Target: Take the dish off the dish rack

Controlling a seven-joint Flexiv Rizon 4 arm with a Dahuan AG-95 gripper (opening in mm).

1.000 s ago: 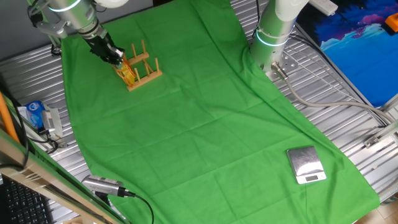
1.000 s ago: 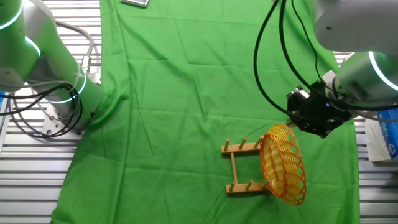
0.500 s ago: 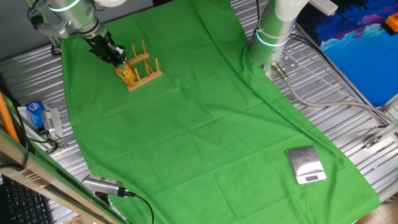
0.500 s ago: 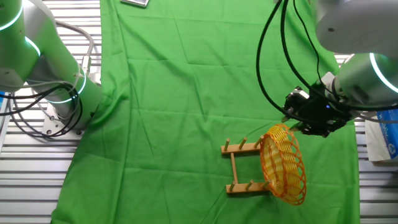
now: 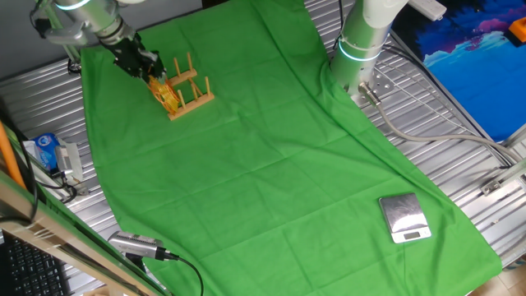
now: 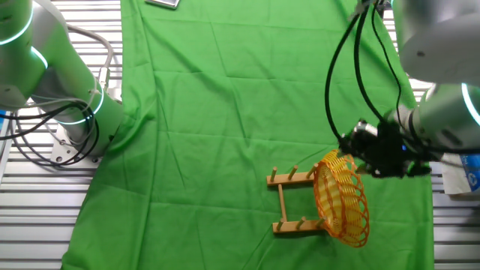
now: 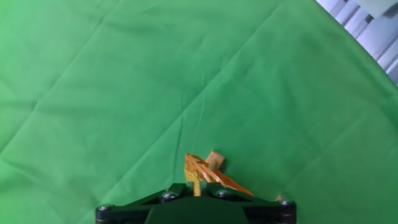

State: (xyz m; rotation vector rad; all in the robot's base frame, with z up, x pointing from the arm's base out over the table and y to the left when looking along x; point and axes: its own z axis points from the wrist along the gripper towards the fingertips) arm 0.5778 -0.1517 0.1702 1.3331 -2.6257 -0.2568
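The dish point(image 6: 341, 199) is a yellow-orange woven oval that stands on edge in the end slot of the small wooden dish rack point(image 6: 289, 202) and overhangs it. In one fixed view the dish point(image 5: 168, 97) is a thin sliver beside the rack point(image 5: 193, 89). My gripper point(image 6: 352, 154) sits at the dish's top rim, also seen in one fixed view point(image 5: 152, 72). In the hand view the gripper point(image 7: 196, 186) has its jaws closed on the dish's rim point(image 7: 208, 173), and a rack peg point(image 7: 216, 159) shows just beyond.
A green cloth point(image 5: 271, 164) covers the table. A second robot's base point(image 5: 362, 41) stands at the cloth's edge. A small silver scale point(image 5: 404, 218) lies on the cloth. A blue-white carton point(image 5: 45, 152) lies on the metal slats point(image 5: 460, 140).
The arm's wrist has shifted a little, while the fingertips stay at the dish's top rim. The dish and rack have not visibly moved.
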